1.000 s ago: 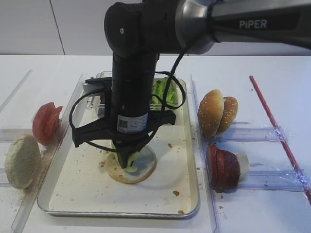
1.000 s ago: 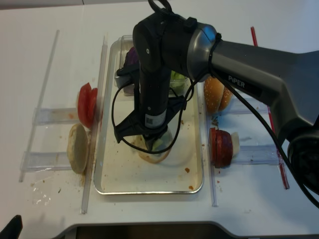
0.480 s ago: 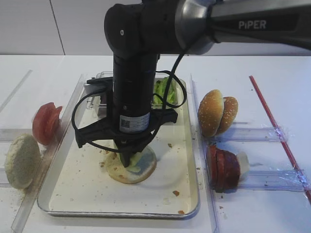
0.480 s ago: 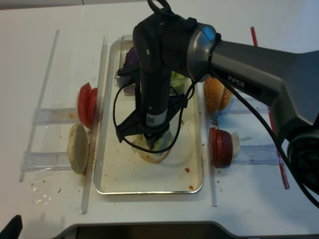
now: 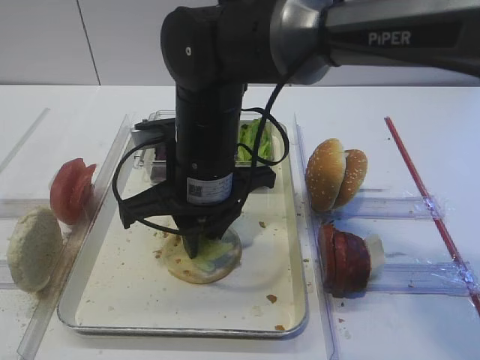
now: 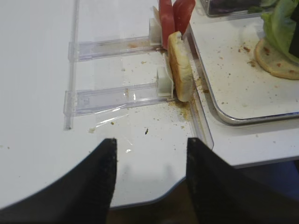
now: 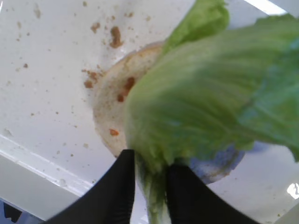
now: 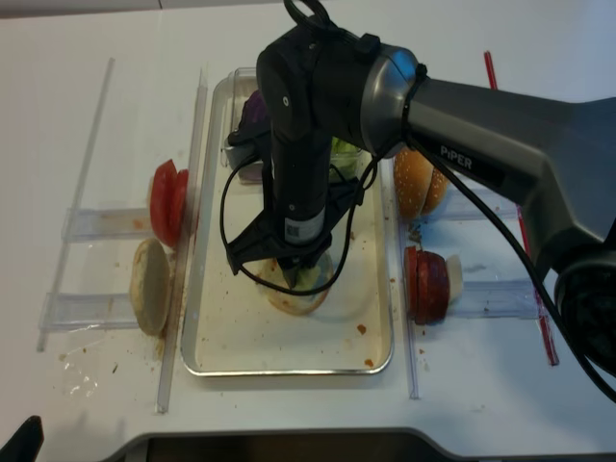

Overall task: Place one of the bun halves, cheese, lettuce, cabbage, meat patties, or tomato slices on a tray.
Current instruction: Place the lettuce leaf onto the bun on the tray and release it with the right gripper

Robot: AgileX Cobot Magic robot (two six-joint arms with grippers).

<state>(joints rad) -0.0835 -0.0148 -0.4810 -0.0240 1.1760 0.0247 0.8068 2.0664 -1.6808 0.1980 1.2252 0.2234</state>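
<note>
Far left, 9 o'clock of the tray [image 5: 296, 225]: tomato slices [image 5: 71, 190] stand on edge in a clear rack [image 6: 112, 46], and a flat pale bun disc [image 5: 32, 248] stands on edge in the next rack slot at 7 o'clock of them. Left wrist view shows the left gripper [image 6: 149, 175] over bare white table [image 6: 37, 116], its two black fingers [image 6: 100, 172] spread apart with nothing between them.

Centre: rectangular metal tray, cream surface scattered with crumbs. A flat bun half [image 5: 202, 259] lies on the tray, slightly toward 7 o'clock of its middle. The lettuce [image 7: 205, 98] leaf lies draped over that bun half, covering most of its top. The right gripper [image 7: 152, 186] points straight down over about the middle of the bun; in the right wrist view the leaf's stem end sits in the narrow gap between the two black fingertips [image 7: 119, 186]. Jaws are only slightly parted; cannot tell whether they are pinching the stem or merely flanking it. At the tray's 12 o'clock end sits a small clear plastic box [image 5: 259, 139] with green leaves, and purple cabbage [image 8: 255, 111] is at the left of that end, mostly hidden by the arm.

Right, 3 o'clock of the tray: two sesame bun domes [image 5: 334, 174] stand on edge in a rack. At 5 o'clock of them, the dark red meat patties [image 5: 343, 259] stand on edge, with a whitish cheese [image 5: 374, 251] slice touching their right side. A red strip [image 5: 431, 206] runs diagonally along the table at far right.
</note>
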